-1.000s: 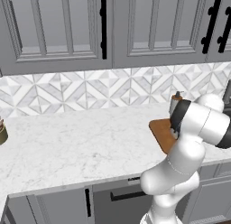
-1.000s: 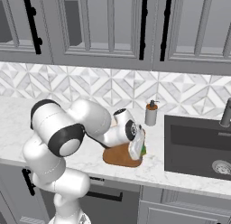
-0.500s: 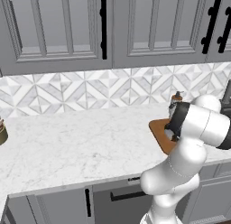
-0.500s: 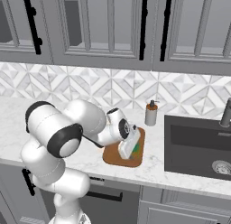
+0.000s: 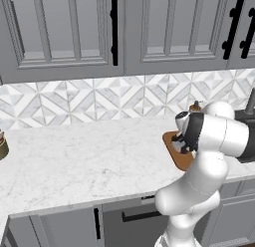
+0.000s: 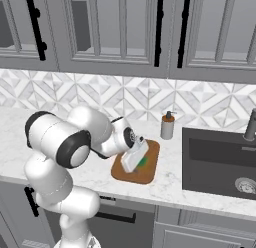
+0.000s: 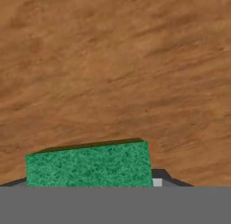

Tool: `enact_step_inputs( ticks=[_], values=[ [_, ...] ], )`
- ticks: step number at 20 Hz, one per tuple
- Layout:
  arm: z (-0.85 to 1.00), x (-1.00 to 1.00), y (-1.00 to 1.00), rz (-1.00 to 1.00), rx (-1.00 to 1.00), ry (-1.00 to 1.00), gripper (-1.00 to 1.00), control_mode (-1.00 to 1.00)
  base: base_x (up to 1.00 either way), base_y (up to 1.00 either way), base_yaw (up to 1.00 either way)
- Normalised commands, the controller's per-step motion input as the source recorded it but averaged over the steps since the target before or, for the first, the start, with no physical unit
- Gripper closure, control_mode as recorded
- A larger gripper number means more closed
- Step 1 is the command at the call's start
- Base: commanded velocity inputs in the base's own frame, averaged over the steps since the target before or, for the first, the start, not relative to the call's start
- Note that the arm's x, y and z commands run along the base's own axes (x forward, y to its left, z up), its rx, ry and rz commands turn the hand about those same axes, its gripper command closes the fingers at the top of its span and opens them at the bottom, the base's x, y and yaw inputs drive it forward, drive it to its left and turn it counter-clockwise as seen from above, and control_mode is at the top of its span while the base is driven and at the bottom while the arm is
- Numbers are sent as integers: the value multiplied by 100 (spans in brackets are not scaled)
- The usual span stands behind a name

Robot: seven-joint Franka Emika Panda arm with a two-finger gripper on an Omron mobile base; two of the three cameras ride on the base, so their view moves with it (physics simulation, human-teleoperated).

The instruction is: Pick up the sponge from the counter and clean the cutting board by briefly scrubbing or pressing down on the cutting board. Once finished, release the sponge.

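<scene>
The cutting board (image 6: 150,174) is an orange-brown wooden slab lying on the white marble counter (image 6: 165,188), left of the sink. My gripper (image 6: 141,161) is tilted low over the board, shut on the sponge (image 6: 144,162), whose green face peeks out by the hand. Seen from the hand, the green sponge (image 7: 90,166) sits between the fingers at the bottom, right against the board's wood grain (image 7: 117,60). From the left base view my arm covers most of the board (image 5: 171,145).
A soap bottle (image 6: 167,126) stands just behind the board near the backsplash. The dark sink (image 6: 220,162) and its faucet (image 6: 250,126) lie to the right. A small jar (image 5: 2,146) sits at the counter's far left. Cabinets hang above.
The hand has slid a little to the left across the board, with the sponge still held in it. The board itself has shifted slightly to the left too.
</scene>
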Motion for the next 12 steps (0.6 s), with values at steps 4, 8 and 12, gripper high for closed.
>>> enact_step_inputs(
  ticks=[4, 8, 12],
  values=[
    [-71, 0, 100, -16, -1, -1, 100, -100, 0, 0, 0],
    [-60, 0, 100, -15, -5, -5, 100, -100, 0, 0, 0],
    [-59, 0, 100, -12, -3, -10, 100, -100, 0, 0, 0]
  ],
)
